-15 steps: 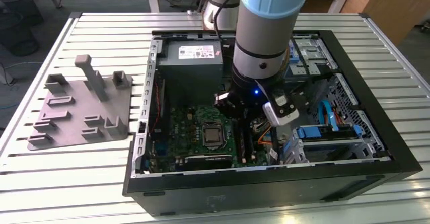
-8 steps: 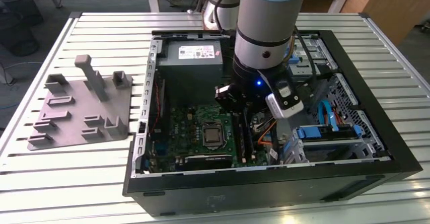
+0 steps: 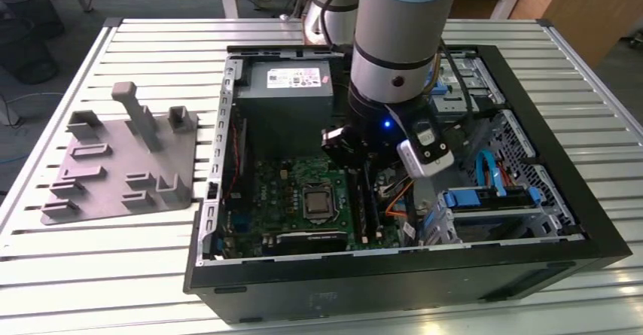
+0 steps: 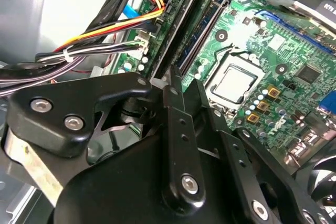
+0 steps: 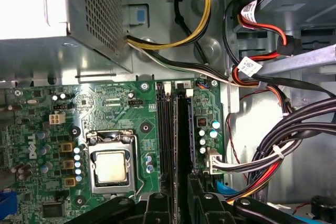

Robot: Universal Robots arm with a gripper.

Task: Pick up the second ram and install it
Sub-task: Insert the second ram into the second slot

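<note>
The second ram (image 5: 182, 145) shows edge-on as a long thin dark strip standing along a motherboard slot beside the processor socket (image 5: 111, 166). My gripper (image 5: 181, 205) is open around it, one black finger (image 5: 157, 208) on each side of its near end. In the second wrist view the gripper (image 4: 169, 83) straddles the same stick (image 4: 188, 24), which runs away over the slots. Another bluish-green stick (image 4: 202, 31) sits in the neighbouring slot. In the exterior view the gripper (image 3: 351, 154) is low inside the open computer case (image 3: 562, 199), over the board's slot area.
Bundled cables (image 5: 273, 150) run close beside the slots. The power supply (image 3: 286, 86) fills the case's far end, and blue drive brackets (image 3: 483, 198) sit on the exterior view's right. A grey part holder (image 3: 120, 162) stands on the slatted table on the exterior view's left.
</note>
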